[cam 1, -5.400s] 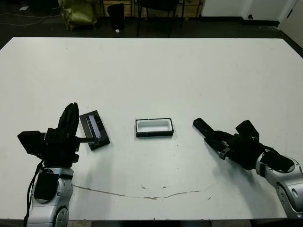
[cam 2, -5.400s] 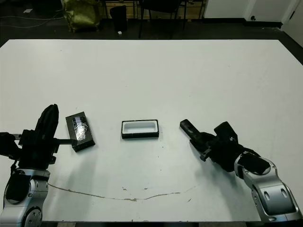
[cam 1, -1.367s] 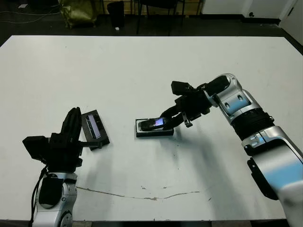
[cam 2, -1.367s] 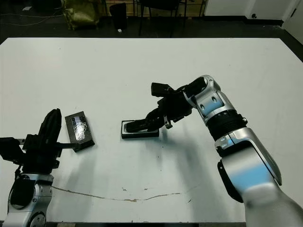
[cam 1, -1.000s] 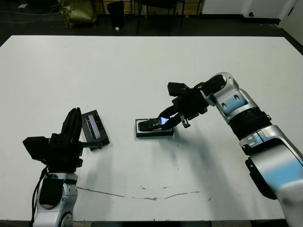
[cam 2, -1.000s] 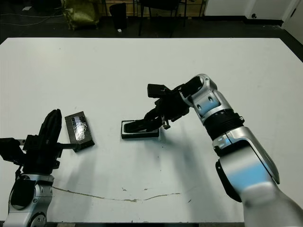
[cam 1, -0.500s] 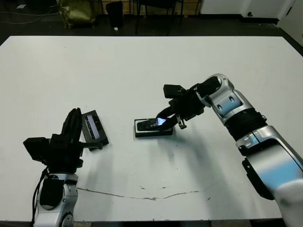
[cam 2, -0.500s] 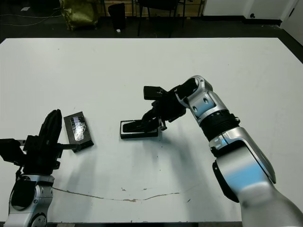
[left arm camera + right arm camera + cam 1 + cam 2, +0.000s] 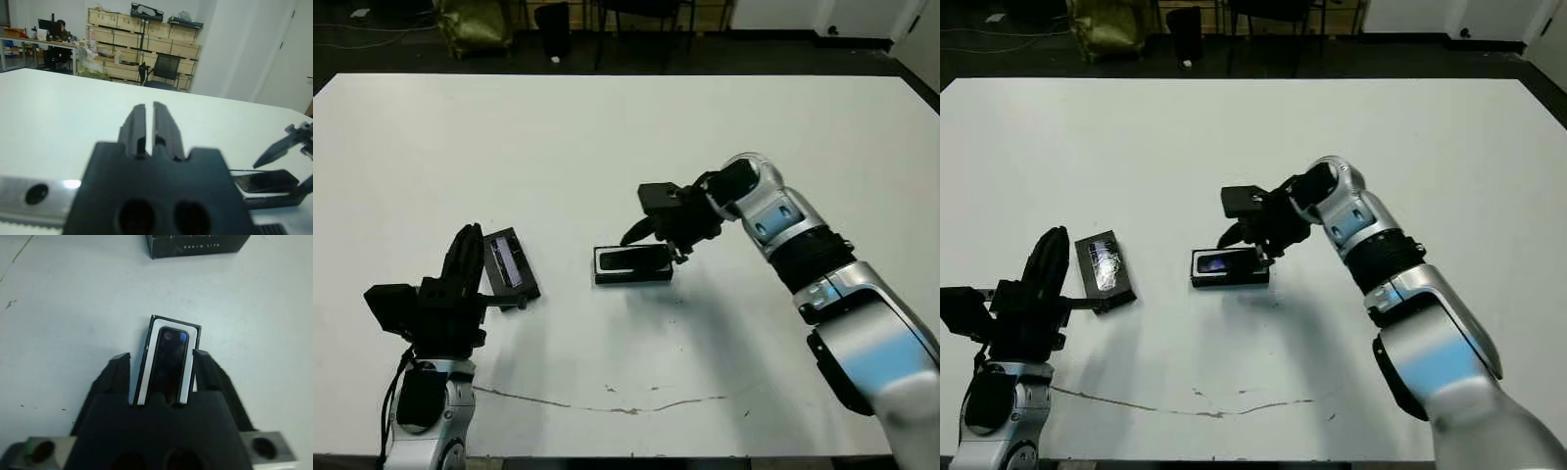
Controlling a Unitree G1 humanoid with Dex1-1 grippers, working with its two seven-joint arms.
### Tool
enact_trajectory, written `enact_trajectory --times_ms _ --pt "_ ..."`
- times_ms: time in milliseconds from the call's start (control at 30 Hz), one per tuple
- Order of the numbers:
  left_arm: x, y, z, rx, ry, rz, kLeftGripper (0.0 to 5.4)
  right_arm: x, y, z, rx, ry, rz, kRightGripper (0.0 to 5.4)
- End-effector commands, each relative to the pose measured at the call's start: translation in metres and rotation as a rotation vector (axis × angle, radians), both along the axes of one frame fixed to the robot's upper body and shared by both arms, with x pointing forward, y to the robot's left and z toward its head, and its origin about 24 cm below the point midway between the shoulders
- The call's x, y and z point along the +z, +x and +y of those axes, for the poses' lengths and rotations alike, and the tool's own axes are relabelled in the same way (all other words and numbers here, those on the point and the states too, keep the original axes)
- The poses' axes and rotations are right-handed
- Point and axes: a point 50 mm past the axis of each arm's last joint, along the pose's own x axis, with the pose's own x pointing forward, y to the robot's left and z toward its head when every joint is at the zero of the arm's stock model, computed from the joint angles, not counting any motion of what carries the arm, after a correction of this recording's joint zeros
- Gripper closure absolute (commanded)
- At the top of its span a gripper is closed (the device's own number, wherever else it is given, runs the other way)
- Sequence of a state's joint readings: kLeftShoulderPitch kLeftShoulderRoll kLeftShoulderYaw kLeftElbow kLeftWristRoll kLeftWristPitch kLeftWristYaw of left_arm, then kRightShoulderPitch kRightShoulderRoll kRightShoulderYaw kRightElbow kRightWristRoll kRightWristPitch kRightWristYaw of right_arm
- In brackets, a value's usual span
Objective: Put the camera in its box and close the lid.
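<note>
Right, camera [image 9: 168,360] is down flat in the box [image 9: 190,358], screen up, white lining showing all round it, directly ahead of the right gripper [image 9: 161,377]. That gripper is released: fingers spread wide, one each side of the box's near end, not gripping anything by the look of the right wrist view. So step one looks done; it just needs to back off.

What's left, imo: the lid [image 9: 510,267]. It's not on yet, lies flat on the table [image 9: 607,127] w/ the silvery strip up, well apart from the box and just to the right of the left gripper [image 9: 145,128]. Left gripper is clenched, fingers pressed together w/ only a slit between, holding nothing; it hovers next to the lid's left edge.

Room-wise: loads of it. Bare white top all round the box, nothing between lid and box, so a straight carry across looks open. Table edges are far from both grippers. Only crowding is the right gripper sitting over the box; it'd prob. have to clear before the lid comes in.
</note>
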State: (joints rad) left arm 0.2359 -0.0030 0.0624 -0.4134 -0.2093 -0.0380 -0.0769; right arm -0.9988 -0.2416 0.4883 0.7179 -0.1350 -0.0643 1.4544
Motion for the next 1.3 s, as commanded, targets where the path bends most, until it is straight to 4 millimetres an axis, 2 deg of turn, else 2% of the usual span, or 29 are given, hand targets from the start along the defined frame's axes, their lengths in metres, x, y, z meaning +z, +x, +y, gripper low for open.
enact_trajectory --times_ms 33,367,400,500,700,933,1033,1100,1300 --pt "-0.005 -0.001 0.001 0.009 0.005 0.038 5.40 0.003 0.002 -0.003 0.027 0.005 -0.021 2.26" --pt "-0.005 -0.002 0.001 0.008 0.010 0.041 5.40 0.011 0.004 -0.008 -0.034 0.014 -0.006 0.06" --pt "-0.005 -0.002 0.001 0.007 0.008 0.040 5.40 0.012 0.004 -0.009 -0.044 0.030 0.002 0.02" --pt "-0.006 -0.002 0.002 0.006 0.006 0.038 5.40 0.015 0.005 -0.014 -0.090 0.090 0.018 0.02" --pt "-0.006 -0.003 0.001 0.009 0.001 0.047 5.40 0.023 0.003 -0.035 -0.352 0.331 0.064 0.02" --pt "-0.006 -0.003 0.005 0.004 0.012 0.035 5.40 0.030 -0.027 -0.068 -0.622 0.589 -0.044 0.02" --pt "-0.004 -0.003 0.008 0.004 0.018 0.030 5.40 0.029 -0.047 -0.083 -0.723 0.681 -0.095 0.39" --pt "-0.001 -0.003 0.010 0.007 0.037 0.026 5.40 0.025 -0.060 -0.092 -0.785 0.734 -0.157 0.84" --pt "0.008 -0.005 0.018 -0.005 0.093 0.012 5.40 -0.005 -0.102 -0.114 -1.013 0.829 -0.246 2.23"
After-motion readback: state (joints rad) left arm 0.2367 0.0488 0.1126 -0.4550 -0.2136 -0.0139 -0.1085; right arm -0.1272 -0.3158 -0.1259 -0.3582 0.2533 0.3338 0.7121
